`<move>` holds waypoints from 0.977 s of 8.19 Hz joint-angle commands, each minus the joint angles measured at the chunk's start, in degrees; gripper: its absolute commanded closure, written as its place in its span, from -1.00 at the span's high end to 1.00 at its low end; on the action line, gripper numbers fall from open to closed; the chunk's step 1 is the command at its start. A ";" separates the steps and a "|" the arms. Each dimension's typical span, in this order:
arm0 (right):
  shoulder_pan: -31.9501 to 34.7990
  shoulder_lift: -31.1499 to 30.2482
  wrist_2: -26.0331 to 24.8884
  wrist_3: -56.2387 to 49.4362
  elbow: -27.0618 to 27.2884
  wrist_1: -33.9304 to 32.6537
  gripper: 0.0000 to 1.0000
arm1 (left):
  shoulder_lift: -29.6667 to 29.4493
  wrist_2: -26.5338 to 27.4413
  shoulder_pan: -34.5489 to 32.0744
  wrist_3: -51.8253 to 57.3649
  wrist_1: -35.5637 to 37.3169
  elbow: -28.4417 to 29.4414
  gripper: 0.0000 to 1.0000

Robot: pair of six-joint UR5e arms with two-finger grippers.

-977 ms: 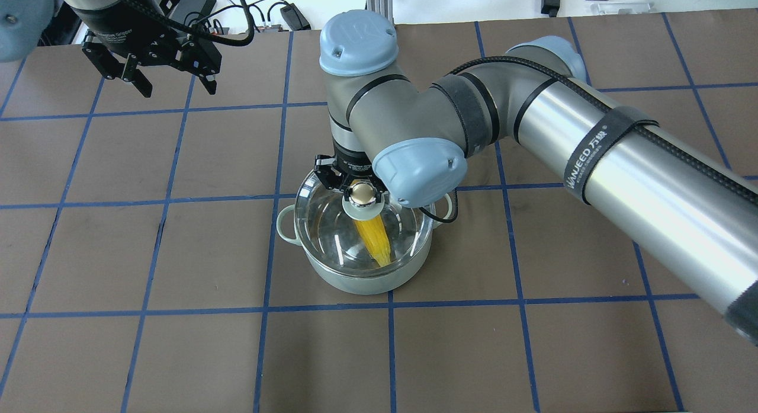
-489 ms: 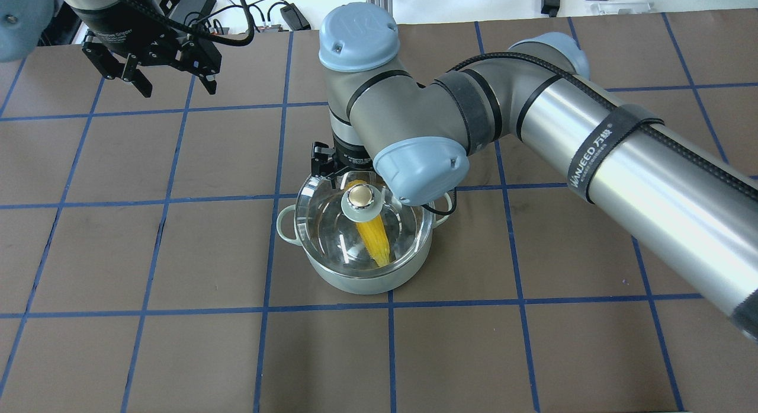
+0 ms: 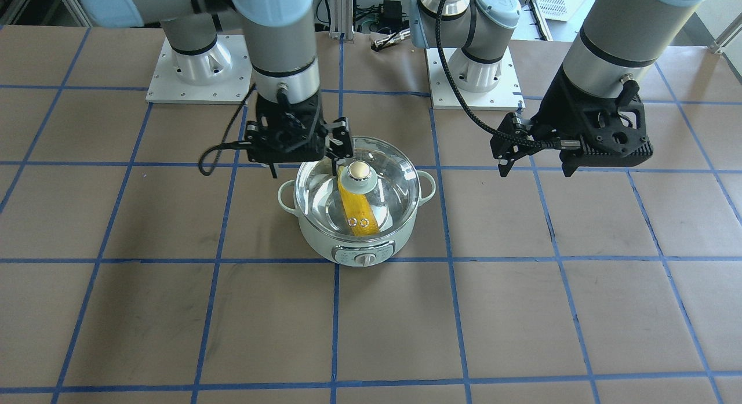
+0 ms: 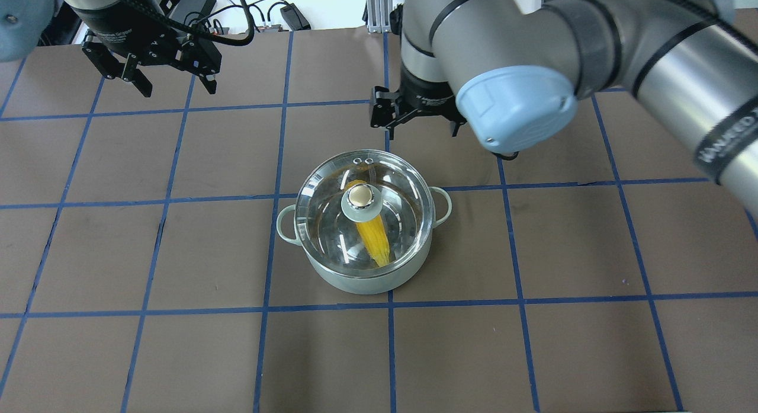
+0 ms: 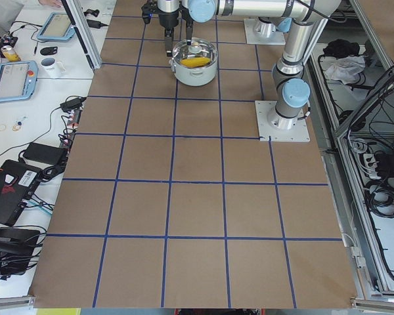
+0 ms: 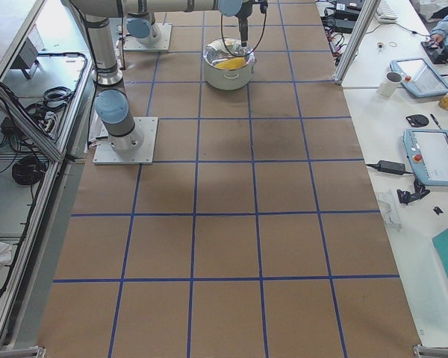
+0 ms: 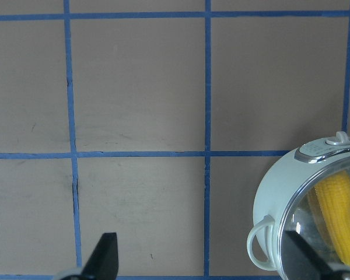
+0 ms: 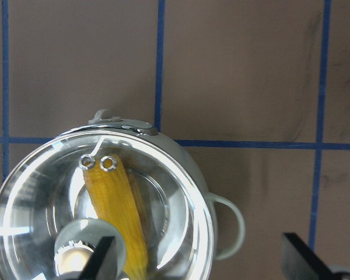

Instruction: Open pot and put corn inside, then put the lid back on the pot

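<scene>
- The corn [image 4: 374,238] lies inside the pot [image 4: 355,284], seen through the glass. Its pointed end is toward the robot and its blunt end is under the vent holes [image 4: 363,162].
- The lid [image 4: 361,207] sits level on the pot's rim, knob up and touched by nothing.
- The pot stands near the middle of the table [image 4: 177,342], on brown matting crossed by blue tape lines.
- The front-facing view shows the control panel [image 3: 362,257] with its dial, on the side away from the robot. The overhead view shows just the plain back wall and both loop handles [image 4: 285,223].
- The right gripper [image 3: 304,165] is raised above the pot and apart from the lid. Its jaws are spread wide and hold nothing.
- The overhead view sets the right gripper beyond the pot, while the front-facing view sets it over the robot-side rim. Its own wrist camera looks down on the lid and corn at the lower left, with both fingertips [image 8: 105,256] at the bottom edge.
- The left gripper [image 4: 177,86] hangs well off to the robot's left, also wide open and empty. Its wrist camera catches the pot's edge, one handle, the dial and the corn.
- The side views show the pot small at the table's far end, and desks with tablets [image 5: 13,80] alongside.
</scene>
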 commanded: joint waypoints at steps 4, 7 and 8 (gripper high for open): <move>-12.73 -12.29 -2.00 -23.96 -0.31 10.47 1.00 | 0.26 -0.16 -0.17 0.00 0.12 0.00 1.00; -16.34 -12.29 -1.04 -24.43 -0.14 10.91 1.00 | 0.26 -0.16 -0.17 0.09 -0.05 0.00 1.00; -16.34 -12.29 -1.21 -24.34 -0.05 10.82 1.00 | 0.26 -0.16 -0.17 0.00 -0.05 0.00 1.00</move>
